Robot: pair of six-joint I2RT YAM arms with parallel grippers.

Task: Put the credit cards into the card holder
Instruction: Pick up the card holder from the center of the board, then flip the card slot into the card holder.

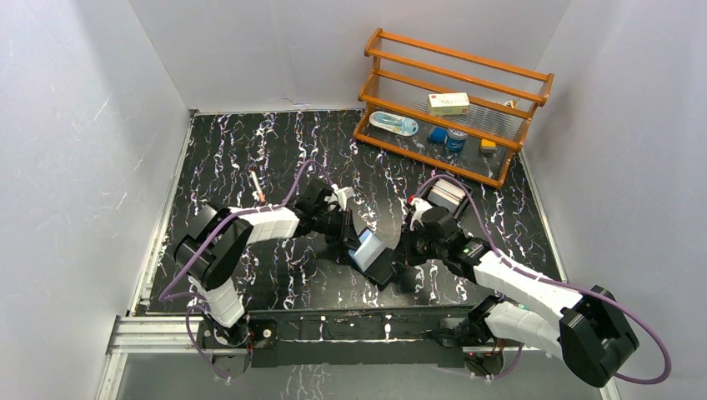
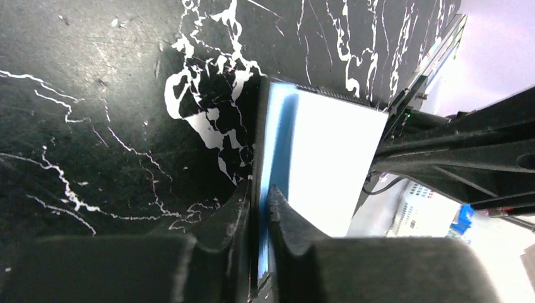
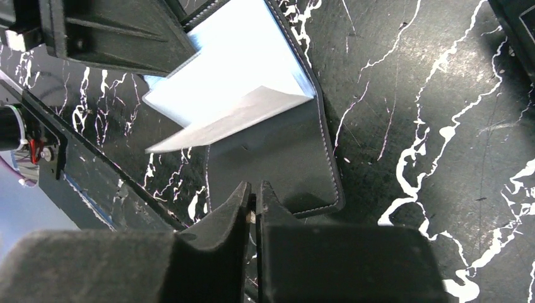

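L gripper (image 2: 258,192) is clamping card holder (image 3: 277,158) flap upright. R gripper (image 3: 253,189) is pinching, closed, on near flap's edge. Advice: hold pockets spread wide, no yanking.

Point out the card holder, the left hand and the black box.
card holder (image 3: 277,164), right wrist view, on its black lower flap.
left hand (image 2: 260,190), left wrist view, midway between fingertips pinching the holder's edge.
black box (image 1: 431,193), top external view, on its left wall.

1 card holder (image 1: 373,252): black, folding, open at mid worktop (image 1: 250,150); one stitched black flap flat, other half raised on edge, silvery-blue inner face showing. Several credit cards (image 1: 448,197): pale stack in black box (image 1: 465,192), apart from holder.
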